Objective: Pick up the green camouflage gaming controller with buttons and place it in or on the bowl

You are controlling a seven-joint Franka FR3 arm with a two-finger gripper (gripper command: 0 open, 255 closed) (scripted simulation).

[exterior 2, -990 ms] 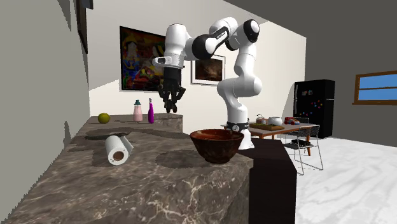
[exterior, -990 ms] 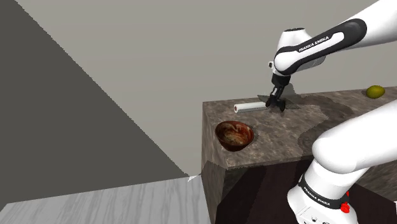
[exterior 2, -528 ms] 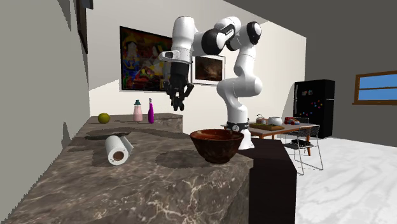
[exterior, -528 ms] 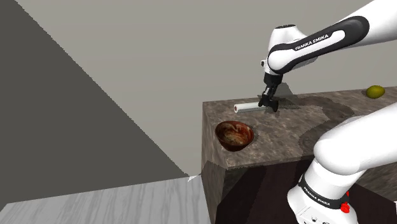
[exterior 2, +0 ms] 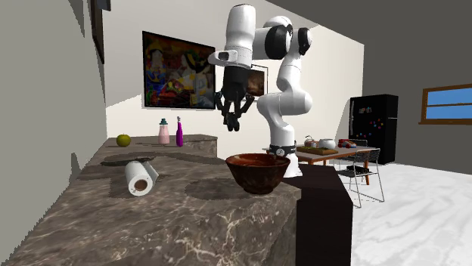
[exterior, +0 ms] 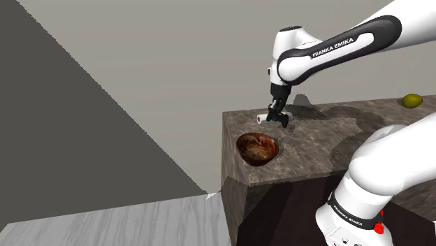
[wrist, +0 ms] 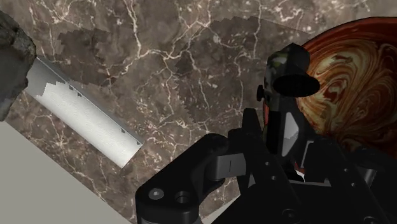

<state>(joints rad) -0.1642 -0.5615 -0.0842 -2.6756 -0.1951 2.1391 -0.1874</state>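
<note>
Now that the arm (exterior: 328,50) has swung left across the shoulder view, the gripper (exterior: 278,119), clamped on the dark controller (wrist: 287,75), hangs just up and right of the bowl (exterior: 258,148) at frame centre. A second ago it was further right, beyond the paper roll (wrist: 89,118); only a short carry and release seem left.

White arm (exterior: 381,164), dark joints, FRANKA EMIKA lettering; all-black claw (exterior 2: 231,121).
</note>
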